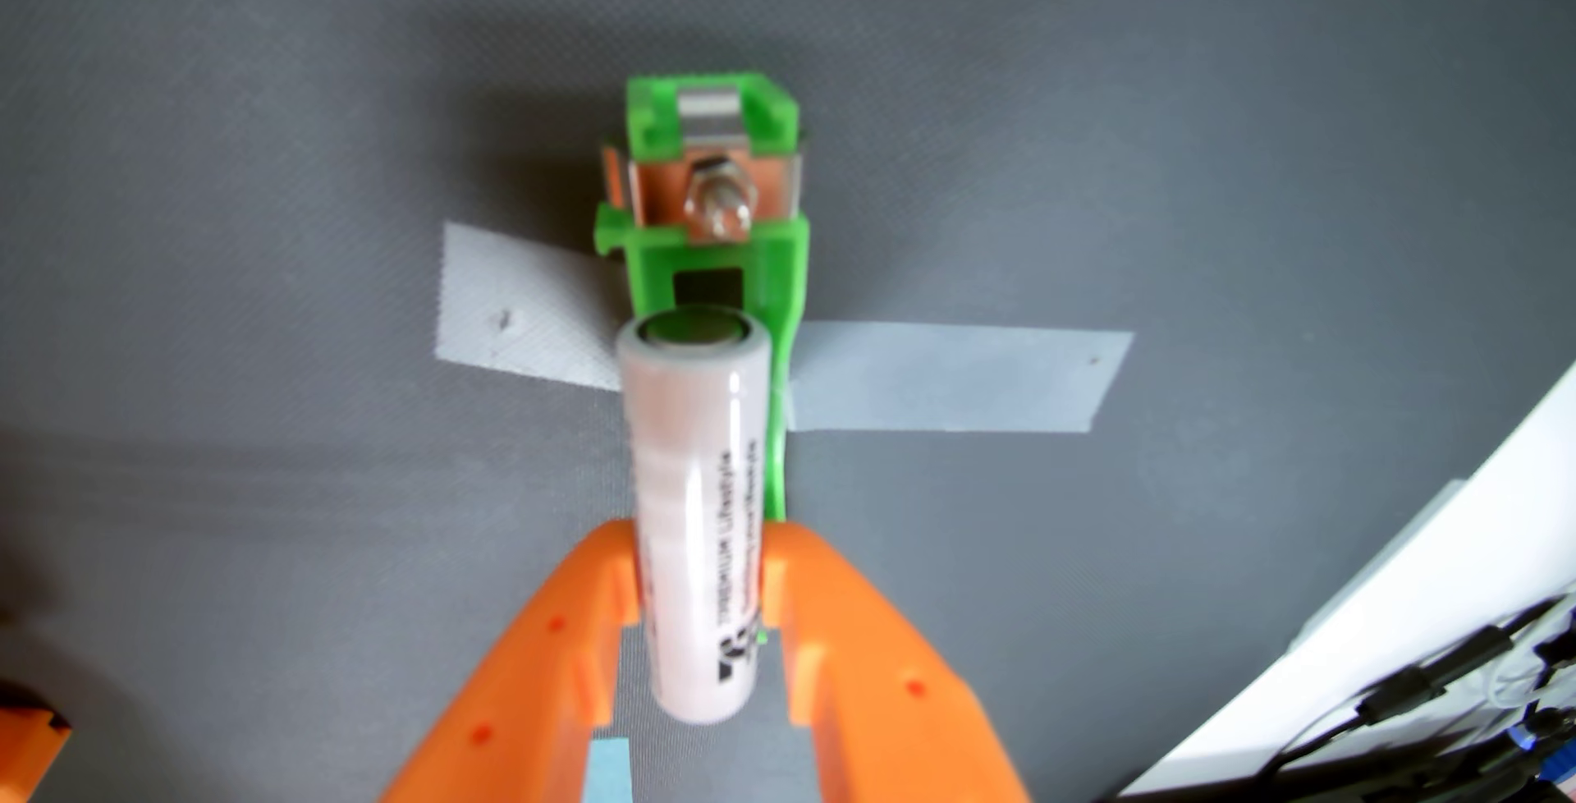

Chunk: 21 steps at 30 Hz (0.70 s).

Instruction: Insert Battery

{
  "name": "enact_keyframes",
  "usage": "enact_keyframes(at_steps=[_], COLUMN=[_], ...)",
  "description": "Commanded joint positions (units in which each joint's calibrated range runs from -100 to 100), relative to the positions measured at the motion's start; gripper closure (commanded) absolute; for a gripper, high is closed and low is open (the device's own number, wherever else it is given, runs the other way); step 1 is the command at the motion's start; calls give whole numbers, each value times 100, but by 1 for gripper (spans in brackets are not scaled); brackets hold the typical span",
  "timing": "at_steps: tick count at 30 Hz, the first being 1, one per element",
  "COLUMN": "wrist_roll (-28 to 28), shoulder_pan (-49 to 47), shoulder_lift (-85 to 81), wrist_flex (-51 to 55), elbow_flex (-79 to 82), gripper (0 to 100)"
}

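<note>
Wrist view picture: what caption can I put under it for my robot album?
Orange gripper holds a white cylindrical battery lined up over a taped-down green battery holder on a gray mat.

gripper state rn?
Gripper: closed on the battery, holding it over the green holder.

In the wrist view, the battery (695,513) lies between the jaws, over the holder (712,198).
</note>
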State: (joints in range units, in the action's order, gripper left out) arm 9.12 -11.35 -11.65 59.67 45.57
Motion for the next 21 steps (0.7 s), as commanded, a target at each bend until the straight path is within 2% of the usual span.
enact_keyframes(at_steps=[1, 16, 21], wrist_roll=[25, 10, 30], shoulder_pan=[13, 13, 13], shoulder_lift=[110, 177, 193], wrist_flex=[-39, -5, 20], elbow_flex=[-275, -356, -356], gripper=[99, 98, 94])
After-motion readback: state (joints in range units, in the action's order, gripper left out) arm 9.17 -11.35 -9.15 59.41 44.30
